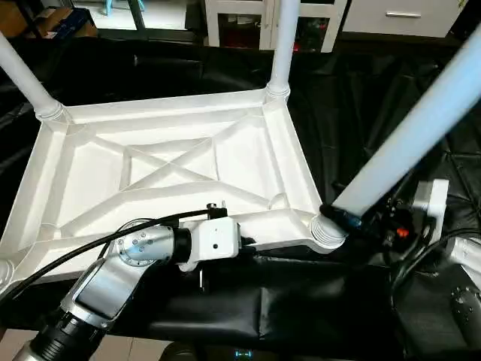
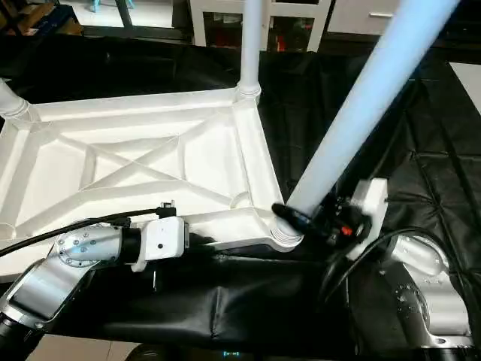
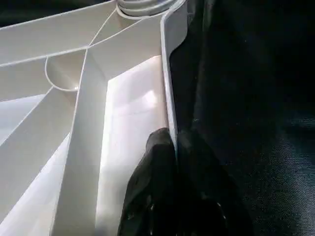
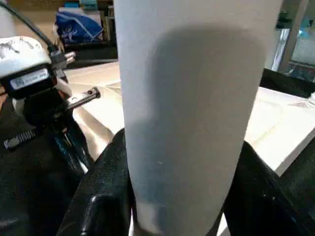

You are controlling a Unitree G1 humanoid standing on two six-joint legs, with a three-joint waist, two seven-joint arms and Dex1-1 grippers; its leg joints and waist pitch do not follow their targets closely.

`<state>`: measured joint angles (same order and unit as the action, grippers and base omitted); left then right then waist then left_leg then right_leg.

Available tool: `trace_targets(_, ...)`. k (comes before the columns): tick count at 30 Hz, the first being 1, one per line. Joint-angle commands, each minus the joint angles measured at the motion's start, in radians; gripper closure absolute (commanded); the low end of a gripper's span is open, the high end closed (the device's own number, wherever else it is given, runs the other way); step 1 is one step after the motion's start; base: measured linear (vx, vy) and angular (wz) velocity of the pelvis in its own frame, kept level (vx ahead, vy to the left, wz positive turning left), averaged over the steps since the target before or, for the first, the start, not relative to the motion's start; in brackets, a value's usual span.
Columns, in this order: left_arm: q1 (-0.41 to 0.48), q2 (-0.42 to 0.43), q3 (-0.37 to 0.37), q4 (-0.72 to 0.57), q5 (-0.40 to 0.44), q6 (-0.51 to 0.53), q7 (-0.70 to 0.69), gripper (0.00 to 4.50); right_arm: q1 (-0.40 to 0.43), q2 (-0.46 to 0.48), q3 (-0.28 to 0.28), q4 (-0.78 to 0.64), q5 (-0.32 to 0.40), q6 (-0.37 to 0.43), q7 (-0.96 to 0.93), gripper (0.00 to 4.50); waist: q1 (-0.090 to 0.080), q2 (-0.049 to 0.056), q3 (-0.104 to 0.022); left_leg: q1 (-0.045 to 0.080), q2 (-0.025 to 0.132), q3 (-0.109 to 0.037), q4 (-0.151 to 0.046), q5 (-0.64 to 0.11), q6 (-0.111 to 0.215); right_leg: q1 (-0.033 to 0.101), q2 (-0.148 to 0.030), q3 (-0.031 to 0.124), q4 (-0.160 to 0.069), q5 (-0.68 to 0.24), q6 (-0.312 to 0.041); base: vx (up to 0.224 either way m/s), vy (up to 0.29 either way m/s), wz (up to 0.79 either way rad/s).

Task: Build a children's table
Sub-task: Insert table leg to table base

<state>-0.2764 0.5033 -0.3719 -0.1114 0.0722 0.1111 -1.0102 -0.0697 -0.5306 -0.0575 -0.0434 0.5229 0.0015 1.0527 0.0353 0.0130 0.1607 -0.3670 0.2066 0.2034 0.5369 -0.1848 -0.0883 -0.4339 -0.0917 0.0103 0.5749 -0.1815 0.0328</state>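
Note:
The children's table's white tabletop (image 1: 173, 162) lies upside down, its X-ribs facing up. Upright white legs stand in the far left socket (image 1: 22, 75) and the far right socket (image 1: 283, 45). A third leg (image 1: 413, 135) leans to the right, its lower end at the near right corner socket (image 1: 328, 233). My right gripper (image 1: 352, 219) is shut around this leg just above the socket, and its black fingers (image 4: 101, 196) flank the tube. At the tabletop's near edge, my left gripper (image 1: 246, 242) is shut on the rim (image 3: 167, 88), one finger (image 3: 155, 167) on each side of the wall.
The tabletop rests on a large black-draped work table (image 1: 361, 98), whose cloth has folds to the right. White cabinets (image 1: 248, 19) stand beyond its far edge. Black cables (image 1: 60, 259) run along my left forearm, and more loop by my right wrist (image 2: 353, 263).

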Motion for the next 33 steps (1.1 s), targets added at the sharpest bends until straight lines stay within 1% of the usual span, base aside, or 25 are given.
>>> trace_targets(1, 0.028, -0.003, -0.041, 0.060, 0.009, 0.017, 0.008, 4.50, 0.080, -0.005, 0.094, 0.067, -0.087, 0.057, 0.029, 2.65, -0.005, -0.014, -0.020, 0.004, 0.015, -0.003, -0.065, -0.288, 0.068, 0.024, -0.015, 0.013, -0.082, -0.308, -0.158, 0.000, 0.000, 0.00)
trace_targets(3, 0.027, -0.004, -0.040, 0.061, 0.010, 0.016, 0.007, 4.50, 0.083, -0.005, 0.101, 0.066, -0.091, 0.057, 0.029, 2.65, -0.006, -0.015, -0.020, 0.003, 0.015, -0.004, -0.066, -0.288, 0.067, 0.025, -0.015, 0.013, -0.082, -0.308, -0.156, 0.000, 0.000, 0.00)
trace_targets(6, 0.026, -0.005, -0.039, 0.063, 0.011, 0.015, 0.007, 4.50, 0.091, -0.008, 0.118, 0.063, -0.101, 0.063, 0.029, 2.65, -0.006, -0.015, -0.021, 0.002, 0.016, -0.004, -0.066, -0.282, 0.066, 0.025, -0.015, 0.013, -0.081, -0.296, -0.153, 0.000, 0.000, 0.00)
trace_targets(7, 0.026, -0.005, -0.039, 0.063, 0.011, 0.016, 0.007, 4.50, 0.095, -0.009, 0.123, 0.064, -0.102, 0.070, 0.028, 2.65, -0.006, -0.015, -0.022, 0.002, 0.015, -0.004, -0.065, -0.271, 0.070, 0.025, -0.014, 0.013, -0.079, -0.271, -0.158, 0.000, 0.000, 0.00)
trace_targets(10, 0.026, -0.005, -0.038, 0.064, 0.011, 0.016, 0.007, 4.50, 0.102, -0.014, 0.130, 0.072, -0.102, 0.082, 0.026, 2.65, -0.005, -0.015, -0.021, 0.002, 0.015, -0.004, -0.066, -0.279, 0.069, 0.026, -0.014, 0.013, -0.080, -0.280, -0.158, 0.000, 0.000, 0.00)
trace_targets(12, 0.025, -0.006, -0.038, 0.065, 0.011, 0.015, 0.007, 4.50, 0.103, -0.005, 0.121, 0.082, -0.085, 0.106, 0.013, 2.65, -0.005, -0.014, -0.021, 0.002, 0.015, -0.004, -0.067, -0.284, 0.067, 0.025, -0.015, 0.013, -0.081, -0.290, -0.157, 0.000, 0.000, 0.00)
trace_targets(13, 0.025, -0.006, -0.038, 0.066, 0.011, 0.015, 0.007, 4.50, 0.103, 0.007, 0.106, 0.089, -0.062, 0.146, -0.006, 2.65, -0.005, -0.015, -0.020, 0.002, 0.015, -0.005, -0.069, -0.296, 0.064, 0.025, -0.014, 0.013, -0.083, -0.309, -0.152, 0.000, 0.000, 0.00)
trace_targets(14, 0.025, -0.006, -0.038, 0.066, 0.011, 0.015, 0.007, 4.50, 0.106, 0.005, 0.107, 0.092, -0.067, 0.146, -0.008, 2.65, -0.005, -0.013, -0.020, 0.002, 0.016, -0.006, -0.069, -0.298, 0.060, 0.023, -0.015, 0.013, -0.083, -0.311, -0.152, 0.000, 0.000, 0.00)
trace_targets(17, 0.024, -0.006, -0.038, 0.067, 0.011, 0.014, 0.006, 4.50, 0.112, 0.001, 0.112, 0.092, -0.081, 0.141, -0.007, 2.65, -0.005, -0.013, -0.019, 0.004, 0.017, -0.005, -0.071, -0.315, 0.052, 0.022, -0.014, 0.014, -0.084, -0.317, -0.150, 0.000, 0.000, 0.00)
trace_targets(21, 0.024, -0.008, -0.041, 0.068, 0.011, 0.014, 0.005, 4.50, 0.114, 0.005, 0.132, 0.102, -0.128, 0.133, -0.043, 2.65, -0.006, -0.013, -0.019, 0.003, 0.017, -0.007, -0.073, -0.321, 0.044, 0.023, -0.014, 0.013, -0.085, -0.310, -0.145, 0.000, 0.000, 0.00)
trace_targets(24, 0.019, -0.007, -0.050, 0.075, 0.030, 0.016, 0.012, 4.50, 0.087, 0.035, 0.125, 0.115, -0.160, 0.129, -0.123, 2.66, -0.007, -0.014, -0.021, 0.003, 0.016, -0.009, -0.076, -0.352, 0.031, 0.021, -0.014, 0.013, -0.090, -0.359, -0.129, 0.000, 0.000, 0.00)
trace_targets(25, 0.017, -0.007, -0.051, 0.077, 0.035, 0.017, 0.015, 4.50, 0.083, 0.041, 0.123, 0.115, -0.163, 0.130, -0.138, 2.66, -0.010, -0.013, -0.016, 0.006, 0.017, -0.013, -0.082, -0.409, 0.016, 0.013, -0.016, 0.014, -0.098, -0.449, -0.104, 0.000, 0.000, 0.00)
trace_targets(26, 0.014, -0.010, -0.050, 0.082, 0.039, 0.021, 0.022, 4.50, 0.079, 0.050, 0.121, 0.113, -0.169, 0.131, -0.159, 2.66, -0.011, -0.014, -0.013, 0.009, 0.017, -0.015, -0.085, -0.440, 0.011, 0.010, -0.017, 0.013, -0.102, -0.497, -0.092, 0.000, 0.000, 0.00)
trace_targets(27, 0.012, -0.012, -0.049, 0.085, 0.041, 0.024, 0.026, 4.50, 0.077, 0.054, 0.120, 0.112, -0.172, 0.133, -0.169, 2.66, -0.013, -0.013, -0.008, 0.014, 0.016, -0.022, -0.088, -0.499, -0.001, 0.003, -0.021, 0.013, -0.112, -0.604, -0.064, 0.000, 0.000, 0.00)
trace_targets(28, 0.008, -0.015, -0.049, 0.088, 0.047, 0.030, 0.035, 4.50, 0.077, 0.063, 0.119, 0.109, -0.174, 0.137, -0.185, 2.66, -0.017, -0.014, -0.010, 0.023, 0.015, -0.029, -0.091, -0.539, -0.010, 0.001, -0.023, 0.011, -0.121, -0.676, -0.041, 0.000, 0.000, 0.00)
trace_targets(29, -0.001, -0.027, -0.047, 0.096, 0.055, 0.043, 0.054, 4.50, 0.076, 0.080, 0.120, 0.104, -0.182, 0.144, -0.220, 2.66, -0.018, -0.014, -0.011, 0.021, 0.015, -0.032, -0.093, -0.539, -0.012, 0.004, -0.024, 0.011, -0.121, -0.677, -0.035, 0.000, 0.000, 0.00)
trace_targets(30, -0.002, -0.028, -0.047, 0.096, 0.055, 0.043, 0.055, 4.50, 0.076, 0.081, 0.120, 0.104, -0.182, 0.144, -0.222, 2.66, -0.019, -0.012, -0.010, 0.019, 0.015, -0.035, -0.096, -0.542, -0.015, 0.004, -0.023, 0.011, -0.120, -0.669, -0.034, 0.000, 0.000, 0.00)
trace_targets(31, -0.012, -0.047, -0.043, 0.103, 0.062, 0.065, 0.081, 4.50, 0.073, 0.104, 0.119, 0.101, -0.192, 0.148, -0.267, 2.66, -0.024, -0.011, -0.009, 0.016, 0.017, -0.040, -0.103, -0.559, -0.020, 0.006, -0.021, 0.008, -0.120, -0.647, -0.035, 0.000, 0.000, 0.00)
trace_targets(32, -0.014, -0.051, -0.042, 0.105, 0.064, 0.070, 0.088, 4.50, 0.073, 0.108, 0.120, 0.100, -0.192, 0.150, -0.275, 2.66, -0.025, -0.011, -0.012, 0.019, 0.015, -0.040, -0.101, -0.558, -0.021, 0.006, -0.021, 0.006, -0.121, -0.634, -0.037, 0.000, 0.000, 0.00)
trace_targets(33, -0.018, -0.055, -0.041, 0.108, 0.066, 0.074, 0.095, 4.50, 0.072, 0.114, 0.119, 0.099, -0.194, 0.150, -0.288, 2.66, -0.027, -0.012, -0.012, 0.018, 0.015, -0.041, -0.103, -0.559, -0.022, 0.007, -0.019, 0.006, -0.121, -0.604, -0.043, 0.000, 0.000, 0.00)
